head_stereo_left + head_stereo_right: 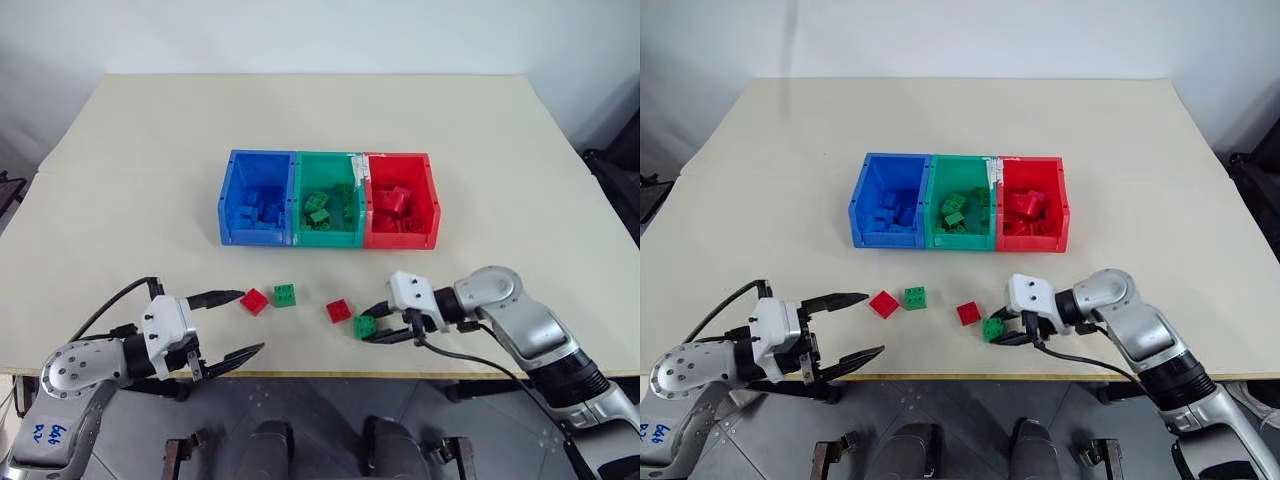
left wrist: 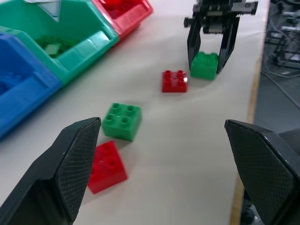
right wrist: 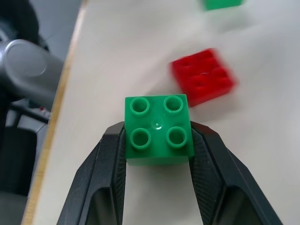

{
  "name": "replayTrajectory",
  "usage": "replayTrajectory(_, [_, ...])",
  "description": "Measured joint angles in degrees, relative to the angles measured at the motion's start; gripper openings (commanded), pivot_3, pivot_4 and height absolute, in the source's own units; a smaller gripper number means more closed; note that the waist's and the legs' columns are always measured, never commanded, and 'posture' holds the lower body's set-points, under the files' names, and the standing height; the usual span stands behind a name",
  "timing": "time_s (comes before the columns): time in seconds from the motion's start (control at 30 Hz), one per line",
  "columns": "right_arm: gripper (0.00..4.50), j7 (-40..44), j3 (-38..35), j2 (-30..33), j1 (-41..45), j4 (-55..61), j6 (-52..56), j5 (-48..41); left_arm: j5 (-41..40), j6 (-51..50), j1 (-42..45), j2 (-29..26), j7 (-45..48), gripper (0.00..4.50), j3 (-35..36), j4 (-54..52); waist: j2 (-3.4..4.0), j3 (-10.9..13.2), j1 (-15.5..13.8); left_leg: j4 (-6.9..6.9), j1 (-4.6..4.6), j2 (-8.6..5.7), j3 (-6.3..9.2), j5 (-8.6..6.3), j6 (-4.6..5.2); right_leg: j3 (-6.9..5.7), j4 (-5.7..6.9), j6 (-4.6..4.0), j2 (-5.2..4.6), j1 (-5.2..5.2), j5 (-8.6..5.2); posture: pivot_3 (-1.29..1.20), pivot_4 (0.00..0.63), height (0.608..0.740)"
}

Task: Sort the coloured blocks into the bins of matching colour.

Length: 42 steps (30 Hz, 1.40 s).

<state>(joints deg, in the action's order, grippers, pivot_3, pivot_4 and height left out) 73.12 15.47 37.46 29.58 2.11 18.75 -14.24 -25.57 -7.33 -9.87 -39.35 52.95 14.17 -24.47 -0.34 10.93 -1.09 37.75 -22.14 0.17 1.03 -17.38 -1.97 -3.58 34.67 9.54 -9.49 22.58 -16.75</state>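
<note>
Three joined bins stand mid-table: blue (image 1: 255,236), green (image 1: 327,238) and red (image 1: 400,238), each holding blocks of its own colour. Near the front edge, my right gripper (image 1: 370,329) is shut on a green block (image 3: 159,126) held just off the table, one finger on each side. Just beyond it lies a red block (image 1: 339,311). Farther left, a green block (image 1: 285,295) and a red block (image 1: 254,300) sit side by side. My left gripper (image 1: 250,321) stands open beside that red block, with nothing between its fingers.
The table's front edge (image 1: 320,375) runs close below both grippers. A black cable (image 1: 470,358) hangs from the right wrist past the edge. Bare tabletop lies between the loose blocks and the bins.
</note>
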Motion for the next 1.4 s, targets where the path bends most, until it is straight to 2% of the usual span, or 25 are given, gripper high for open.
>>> replayTrajectory(0.17, [1.46,-7.82,-7.01,-7.88,9.42,-3.15,4.66,-5.21,-1.49,-0.27,-1.34,1.06,-2.75,4.5,4.76,-0.47,0.0,0.0,1.3,-0.02,0.01,0.03,-0.01,-0.01,-0.04,0.01,0.06,-0.01,0.02,0.02,0.0,0.0,0.15,0.74])
replayTrajectory(0.27, [1.46,-16.93,-9.3,-14.21,19.37,-13.17,4.9,-3.58,-2.42,-0.62,-4.78,2.17,-4.44,4.5,8.54,-1.34,0.0,0.0,2.2,-0.05,0.01,0.04,-0.03,-0.02,-0.05,0.05,0.13,-0.02,0.02,0.11,-0.01,0.0,0.15,0.74])
replayTrajectory(0.37, [1.46,-21.64,-9.14,-17.44,26.77,-23.0,0.83,0.15,-2.55,-0.76,-6.79,2.69,-5.21,4.5,10.38,-1.47,0.0,0.0,2.49,-0.12,0.0,0.03,-0.01,-0.02,-0.05,0.02,0.17,-0.08,0.02,0.15,-0.04,0.0,0.15,0.74])
replayTrajectory(0.5, [2.86,-23.96,-8.31,-21.66,31.36,-35.31,-3.71,3.9,-3.37,-0.85,-6.8,2.83,-5.87,4.5,11.5,-1.56,-0.01,-0.01,2.74,-0.12,-0.02,0.01,-0.03,-0.04,-0.01,0.04,0.14,-0.08,0.02,0.15,-0.04,0.0,0.15,0.74])
replayTrajectory(0.63, [4.25,-23.42,-8.29,-22.51,32.31,-40.37,-7.85,5.29,-4.17,-2.31,-6.73,2.64,-5.82,4.5,11.44,-1.99,0.0,0.0,2.8,-0.16,-0.02,0.02,-0.04,-0.04,-0.02,0.04,0.14,-0.08,0.02,0.19,-0.04,0.0,0.15,0.74])
replayTrajectory(0.67, [4.47,-22.42,-8.62,-22.37,32.13,-40.09,-8.81,5.13,-4.4,-2.91,-6.52,2.43,-5.81,4.5,11.16,-2.13,0.0,0.0,2.79,-0.17,-0.03,0.02,-0.04,-0.04,-0.02,0.04,0.13,-0.08,0.02,0.19,-0.04,0.0,0.15,0.74])
replayTrajectory(0.7, [4.47,-21.33,-8.93,-22.15,31.79,-39.31,-9.39,4.75,-4.55,-3.46,-6.25,2.36,-5.82,4.5,10.89,-2.38,0.0,0.0,2.79,-0.17,-0.02,0.02,-0.04,-0.04,-0.02,0.04,0.13,-0.08,0.02,0.19,-0.04,0.0,0.15,0.74])
replayTrajectory(0.8, [4.47,-15.05,-10.16,-18.74,26.94,-31.19,-9.86,1.13,-4.68,-5.28,-4.19,1.88,-5.8,4.5,8.85,-2.94,-0.01,-0.01,2.37,-0.15,-0.04,0.01,-0.02,-0.06,0.0,0.02,0.12,-0.08,0.02,0.15,-0.04,0.0,0.15,0.74])
replayTrajectory(0.93, [4.47,-3.2,-12.19,-8.15,13.39,-18.0,-6.94,-5.6,-4.11,-5.76,1.01,0.75,-4.25,4.5,3.56,-2.77,-0.01,-0.01,1.03,-0.1,-0.03,0.01,-0.04,-0.11,0.04,0.01,0.02,-0.06,0.02,0.09,-0.03,0.0,0.15,0.74])
replayTrajectory(1.03, [4.47,2.79,-14.04,-0.31,4.71,-14.45,-5.71,-7.67,-4.12,-7.08,4.07,-0.82,-1.24,4.5,-1.18,-2.34,0.01,0.01,1.07,-0.08,-0.02,0.01,-0.11,-0.11,0.04,0.03,0.02,-0.05,0.02,0.08,-0.02,0.0,0.15,0.74])
replayTrajectory(1.17, [4.47,9.8,-15.7,9.97,-4.04,-15.03,-16.34,-4.71,-2.88,-7.07,10.09,-1.26,2.24,4.5,-7.8,-0.53,0.04,0.02,1.37,-0.08,0.07,0.05,-0.22,-0.11,0.04,0.05,0.0,-0.04,0.02,0.08,-0.02,0.0,0.15,0.74])
replayTrajectory(1.27, [4.47,10.91,-16.06,12.43,-6.22,-17.49,-20.58,-3.23,-0.74,-5.28,13.18,-0.9,3.58,4.5,-11.09,1.93,0.04,0.02,1.72,-0.07,0.12,0.1,-0.28,-0.1,0.03,0.06,0.03,-0.04,0.03,0.05,-0.02,0.0,0.15,0.74])
replayTrajectory(1.4, [4.47,10.38,-15.53,11.15,-5.72,-17.96,-21.3,-2.66,1.34,-3.09,17.42,1.55,4.26,4.5,-14.48,7.0,0.04,0.02,1.62,0.06,0.11,0.11,-0.27,-0.09,0.02,0.05,0.06,-0.02,0.03,0.03,-0.01,0.0,0.15,0.74])
